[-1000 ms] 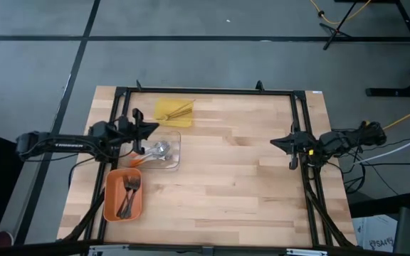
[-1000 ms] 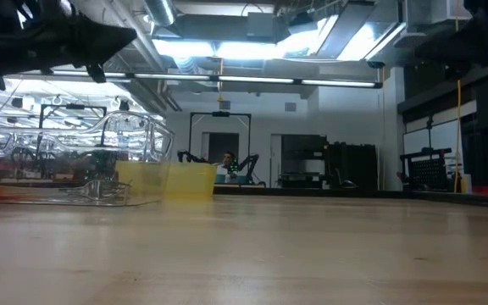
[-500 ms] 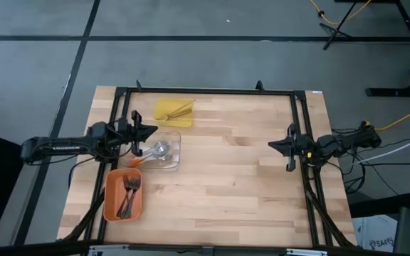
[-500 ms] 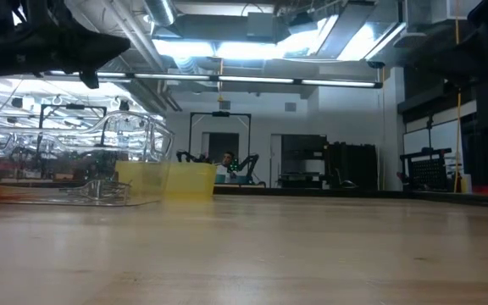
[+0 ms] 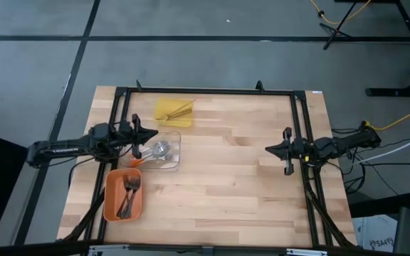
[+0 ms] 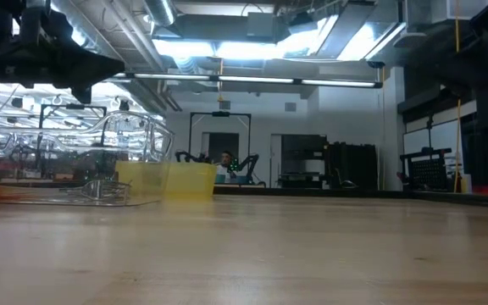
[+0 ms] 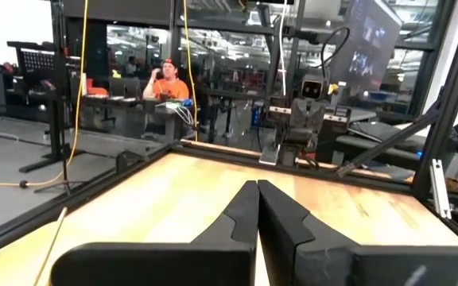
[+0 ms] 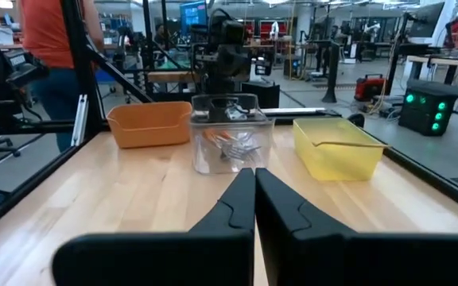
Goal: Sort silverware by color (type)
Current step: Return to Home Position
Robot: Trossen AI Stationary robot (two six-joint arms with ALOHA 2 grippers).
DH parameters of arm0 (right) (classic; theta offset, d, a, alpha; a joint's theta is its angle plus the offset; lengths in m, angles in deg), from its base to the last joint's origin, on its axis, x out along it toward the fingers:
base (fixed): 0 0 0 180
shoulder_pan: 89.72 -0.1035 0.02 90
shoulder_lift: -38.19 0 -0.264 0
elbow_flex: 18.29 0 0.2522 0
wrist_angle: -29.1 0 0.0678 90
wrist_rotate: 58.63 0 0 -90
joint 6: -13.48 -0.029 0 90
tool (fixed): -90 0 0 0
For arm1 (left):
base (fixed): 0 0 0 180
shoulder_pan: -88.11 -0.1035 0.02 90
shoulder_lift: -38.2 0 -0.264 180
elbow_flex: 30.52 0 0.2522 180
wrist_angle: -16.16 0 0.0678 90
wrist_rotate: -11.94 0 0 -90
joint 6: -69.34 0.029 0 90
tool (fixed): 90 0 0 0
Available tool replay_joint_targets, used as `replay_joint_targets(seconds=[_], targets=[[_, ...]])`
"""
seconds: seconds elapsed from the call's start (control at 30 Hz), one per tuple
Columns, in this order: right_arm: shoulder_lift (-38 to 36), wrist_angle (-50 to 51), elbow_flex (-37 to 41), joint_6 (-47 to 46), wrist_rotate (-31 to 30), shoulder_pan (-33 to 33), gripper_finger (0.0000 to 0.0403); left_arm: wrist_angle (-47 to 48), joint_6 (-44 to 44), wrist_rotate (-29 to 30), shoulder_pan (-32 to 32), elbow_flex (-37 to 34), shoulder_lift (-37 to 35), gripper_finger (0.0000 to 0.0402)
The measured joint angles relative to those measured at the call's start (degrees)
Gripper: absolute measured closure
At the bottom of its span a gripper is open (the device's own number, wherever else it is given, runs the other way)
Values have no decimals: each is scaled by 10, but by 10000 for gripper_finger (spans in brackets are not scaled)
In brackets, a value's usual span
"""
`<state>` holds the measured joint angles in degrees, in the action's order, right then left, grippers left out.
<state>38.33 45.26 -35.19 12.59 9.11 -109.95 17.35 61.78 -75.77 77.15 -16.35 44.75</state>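
Black forks point(image 5: 128, 193) lie in the orange plastic tray point(image 5: 109, 210). My left jaws and right jaws are pressed together, empty.

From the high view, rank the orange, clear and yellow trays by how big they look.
1. clear tray: the largest and the longest.
2. orange tray: a little shorter.
3. yellow tray: plainly the smallest.

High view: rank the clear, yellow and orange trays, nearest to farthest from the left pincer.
1. Clear tray, right beside the left pincer.
2. Yellow tray, toward the table's far edge.
3. Orange tray, toward the near edge.
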Motion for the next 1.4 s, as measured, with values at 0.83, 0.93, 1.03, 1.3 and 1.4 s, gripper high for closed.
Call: replay_joint_targets(seconds=[0.83, 0.93, 1.03, 1.3, 1.4], targets=[[0, -63, 27, 44, 30, 0, 400, 118, 7, -19, 0, 0, -36, 401], [0, -63, 27, 44, 30, 0, 400, 119, 29, -25, 0, 1, -36, 401], [0, -62, 27, 44, 30, 0, 400, 119, 54, -25, 0, 1, -36, 401], [0, -61, 27, 44, 31, 0, 400, 120, 101, -24, 0, 1, -35, 401], [0, -60, 27, 44, 34, 0, 400, 120, 107, -24, 0, 1, -35, 401]])
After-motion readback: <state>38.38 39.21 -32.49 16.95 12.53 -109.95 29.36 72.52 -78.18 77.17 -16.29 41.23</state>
